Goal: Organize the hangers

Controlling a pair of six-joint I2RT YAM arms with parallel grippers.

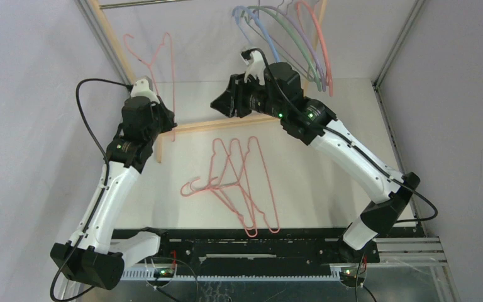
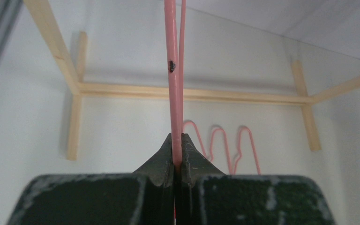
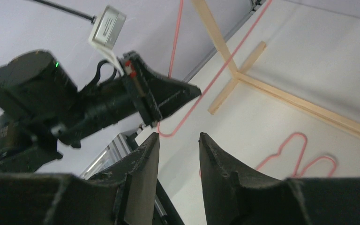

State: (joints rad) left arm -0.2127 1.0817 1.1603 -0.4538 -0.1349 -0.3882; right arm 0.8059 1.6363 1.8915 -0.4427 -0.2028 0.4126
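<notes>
1. The left gripper [image 2: 177, 140] has its jaws closed on the wire of 1 pink hanger [image 1: 157, 66]. It holds the hanger upright over the far-left part of the counter [image 1: 333, 182], hook uppermost, close to the left post of the wooden rack [image 1: 195, 128].
2. The right gripper [image 3: 178, 138] has its jaws apart with nothing between them. It hovers just right of the held hanger and points toward the left gripper.
3. The hung hangers [image 1: 295, 44], blue, green, lavender and pink, are bunched at the far right of the rack. A pile of pink hangers [image 1: 242, 182] lies flat mid-counter.
4. My judgement is that the step in hand is bringing the gripped hanger to the rail [image 1: 144, 4]. From above, the hook appears below the rail and not caught on it.
5. The next move likely calls for raising the hook over the rail, lowering it until it catches, then releasing. The thin wire may swing, so a slow approach suits.
</notes>
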